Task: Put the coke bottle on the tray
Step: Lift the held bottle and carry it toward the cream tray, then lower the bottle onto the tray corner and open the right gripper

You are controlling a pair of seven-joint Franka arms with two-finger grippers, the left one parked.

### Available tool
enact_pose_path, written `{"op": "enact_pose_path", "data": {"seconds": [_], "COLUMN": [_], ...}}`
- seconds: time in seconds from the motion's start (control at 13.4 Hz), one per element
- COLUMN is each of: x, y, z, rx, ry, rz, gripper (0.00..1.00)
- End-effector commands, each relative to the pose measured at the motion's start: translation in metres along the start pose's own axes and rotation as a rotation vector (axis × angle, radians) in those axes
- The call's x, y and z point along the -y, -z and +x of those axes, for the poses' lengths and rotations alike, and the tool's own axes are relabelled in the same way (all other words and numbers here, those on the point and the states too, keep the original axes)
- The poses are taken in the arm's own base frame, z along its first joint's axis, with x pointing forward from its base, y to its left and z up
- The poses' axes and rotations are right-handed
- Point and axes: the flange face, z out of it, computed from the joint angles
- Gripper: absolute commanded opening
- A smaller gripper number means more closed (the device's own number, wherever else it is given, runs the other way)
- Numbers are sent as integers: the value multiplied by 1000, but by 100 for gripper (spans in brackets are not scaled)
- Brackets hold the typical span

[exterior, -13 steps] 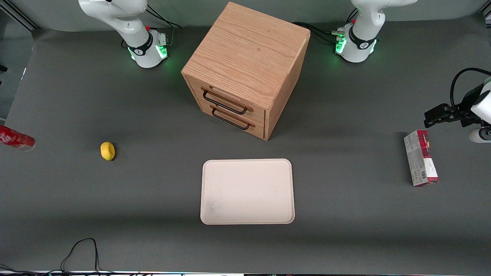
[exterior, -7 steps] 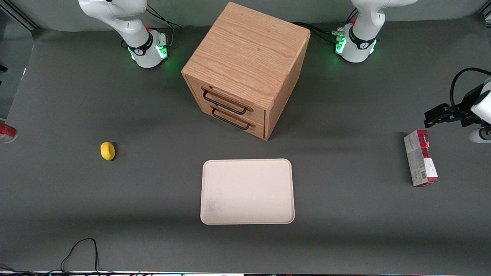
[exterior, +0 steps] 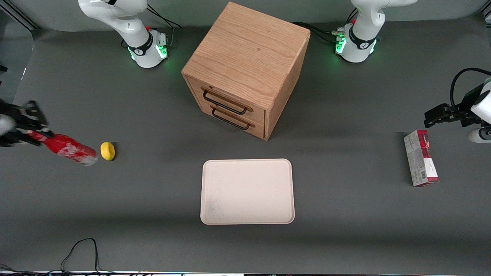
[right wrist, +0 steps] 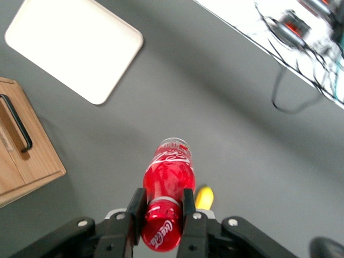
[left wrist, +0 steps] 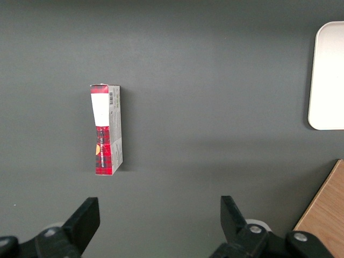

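My right gripper (exterior: 32, 132) hangs above the working arm's end of the table, shut on the cap end of the coke bottle (exterior: 67, 148). The slim red bottle with white script is held nearly upright, its base pointing down at the table and, in the front view, close beside a yellow lemon (exterior: 107, 151). In the right wrist view the gripper (right wrist: 161, 207) clamps the bottle (right wrist: 167, 185) at its red cap, one finger on each side. The cream-white tray (exterior: 247, 191) lies flat and bare near the table's middle, nearer the front camera than the cabinet. It also shows in the right wrist view (right wrist: 75, 45).
A wooden two-drawer cabinet (exterior: 245, 69) stands at mid table, drawers shut. A red-and-grey carton (exterior: 420, 163) lies toward the parked arm's end and shows in the left wrist view (left wrist: 106, 129). A black cable (exterior: 82, 251) loops at the table's near edge.
The gripper and bottle have swung in from the picture's edge toward the table's middle. In the front view the bottle's base now reaches almost to the lemon.
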Motion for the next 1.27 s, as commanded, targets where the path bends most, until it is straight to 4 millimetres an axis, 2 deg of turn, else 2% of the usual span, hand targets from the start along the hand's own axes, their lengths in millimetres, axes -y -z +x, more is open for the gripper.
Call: {"op": "enact_pose_path", "data": {"seconds": [0.0, 0.15, 0.3, 0.45, 0.52, 0.67, 0.89, 1.19], "x": [80, 126, 168, 199, 208, 205, 195, 182], "y": [-24, -46, -60, -78, -88, -120, -193, -279], "z": [66, 96, 117, 136, 144, 160, 186, 204], "rx": [-17, -30, -49, -65, -71, -79, -92, -99], "ry": [22, 35, 41, 32, 29, 39, 39, 39], "rz": [-34, -29, -28, -26, -44, -87, -97, -103], "gripper": [0, 0, 0, 0, 0, 0, 0, 0]}}
